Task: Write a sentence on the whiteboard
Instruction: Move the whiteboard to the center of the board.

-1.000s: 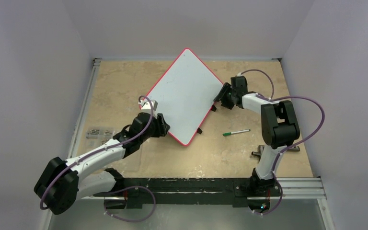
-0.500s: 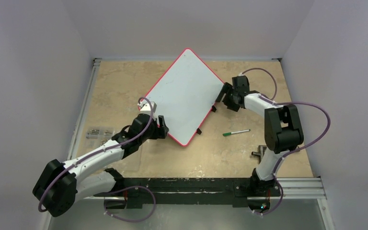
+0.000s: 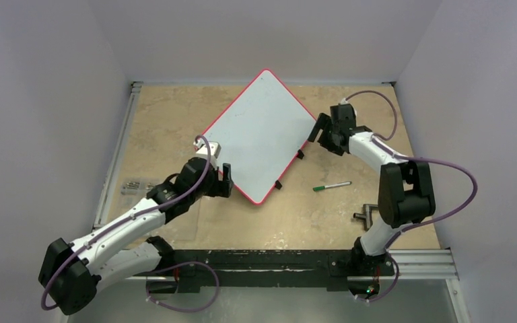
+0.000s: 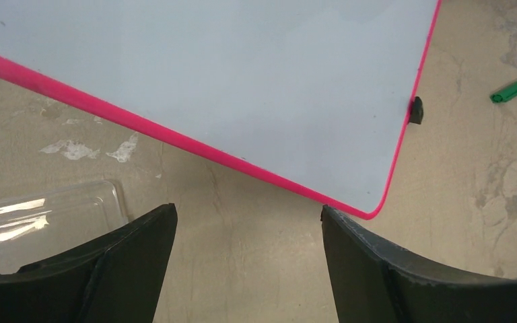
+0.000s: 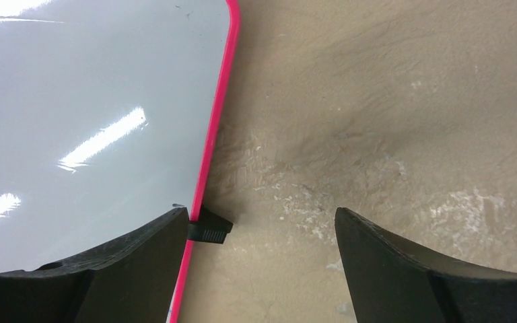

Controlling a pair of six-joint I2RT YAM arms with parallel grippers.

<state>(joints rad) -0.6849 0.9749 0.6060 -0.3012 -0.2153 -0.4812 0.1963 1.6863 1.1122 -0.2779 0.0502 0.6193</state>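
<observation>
The whiteboard (image 3: 259,134) lies turned like a diamond on the tan table, white with a red rim; its face is blank and no green sentence shows on it. My left gripper (image 3: 223,180) is open and empty just off the board's lower left edge; the left wrist view shows the board (image 4: 229,81) beyond the fingertips (image 4: 141,232). My right gripper (image 3: 318,129) is open and empty at the board's right corner; the right wrist view shows the red rim (image 5: 210,148) by the left finger. A green-capped marker (image 3: 331,186) lies on the table to the board's right.
Small black clips (image 3: 278,184) stick out from the board's lower right edge, one in the right wrist view (image 5: 210,229). A clear plastic sheet (image 4: 40,219) lies near my left gripper. Metal bits (image 3: 140,187) lie at the left edge; a metal piece (image 3: 365,216) sits by the right arm.
My left gripper has drawn back from the board's lower left edge and stands open. My right gripper has moved away from the board's right edge, up and to the right.
</observation>
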